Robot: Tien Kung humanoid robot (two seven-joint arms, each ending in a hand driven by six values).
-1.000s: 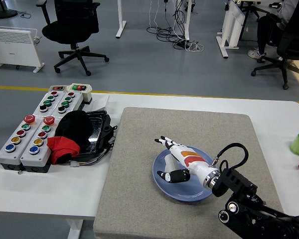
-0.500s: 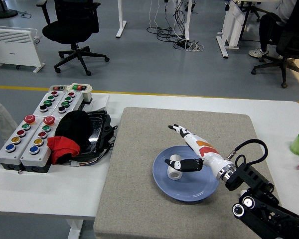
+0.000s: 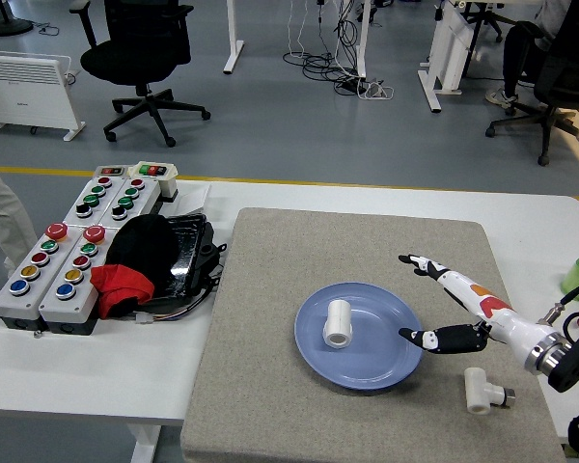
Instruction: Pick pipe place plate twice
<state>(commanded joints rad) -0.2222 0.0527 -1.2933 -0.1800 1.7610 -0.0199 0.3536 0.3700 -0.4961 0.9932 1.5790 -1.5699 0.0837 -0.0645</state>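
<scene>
Two white pipe pieces. First pipe (image 3: 337, 322) lies on blue plate (image 3: 358, 336), centre of frame, long axis running top to bottom. Second pipe fitting (image 3: 482, 391) on grey mat (image 3: 270, 328), lower right, beside plate. Right hand (image 3: 442, 301) open, empty, arm cut off at right edge.

No legible text, labels or numbers on anything in view.
</scene>
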